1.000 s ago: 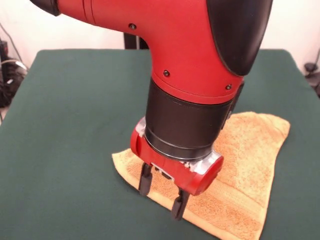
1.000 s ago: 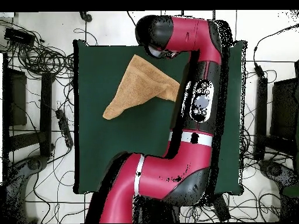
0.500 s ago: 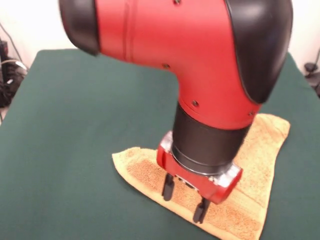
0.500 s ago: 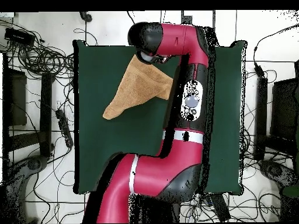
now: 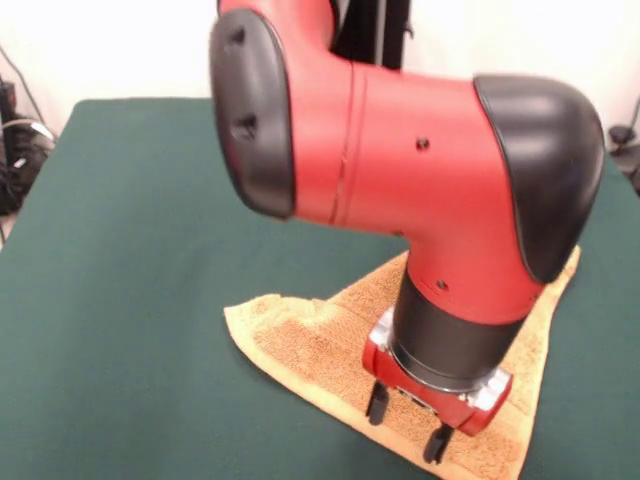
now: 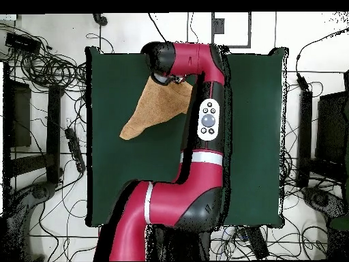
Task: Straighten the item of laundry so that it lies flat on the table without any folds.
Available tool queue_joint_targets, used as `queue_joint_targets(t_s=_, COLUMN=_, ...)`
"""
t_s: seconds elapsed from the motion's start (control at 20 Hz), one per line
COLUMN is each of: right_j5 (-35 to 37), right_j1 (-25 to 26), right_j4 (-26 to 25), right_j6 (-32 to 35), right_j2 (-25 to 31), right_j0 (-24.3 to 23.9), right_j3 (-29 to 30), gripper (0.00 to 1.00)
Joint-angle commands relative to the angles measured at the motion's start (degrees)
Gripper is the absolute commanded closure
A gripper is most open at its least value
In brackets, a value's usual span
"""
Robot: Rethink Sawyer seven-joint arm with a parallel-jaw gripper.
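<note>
The item of laundry (image 5: 300, 345), an orange-tan terry towel, lies on the green table (image 5: 130, 250) with one layer folded over, so it forms a rough triangle (image 6: 153, 109) in the overhead view. My gripper (image 5: 407, 428) hangs low over the towel's near part, close to its woven band. It is open, its two black fingers (image 5: 378, 403) spread apart with nothing between them. I cannot tell whether the tips touch the cloth. In the overhead view the arm's wrist (image 6: 163, 61) covers the gripper and the towel's end near the table edge.
The red arm (image 5: 420, 190) fills the middle of the front view and hides the towel's far part. Cables and dark equipment (image 6: 41, 68) surround the table on the floor. The towel lies close to one table edge (image 6: 136, 49).
The arm has swung across the towel, rightward and nearer in the front view and leftward in the overhead view. The gripper stayed open and the towel has not shifted.
</note>
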Motion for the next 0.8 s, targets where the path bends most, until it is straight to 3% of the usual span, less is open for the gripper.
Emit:
queue_joint_targets(t_s=0.05, right_j5=-3.09, right_j1=2.27, right_j4=2.67, right_j6=2.20, right_j2=1.96, right_j0=2.97, right_j3=3.12, gripper=0.00)
queue_joint_targets(t_s=0.8, right_j5=-5.54, right_j1=2.77, right_j4=2.31, right_j6=3.27, right_j2=0.61, right_j0=3.38, right_j3=2.50, gripper=0.00)
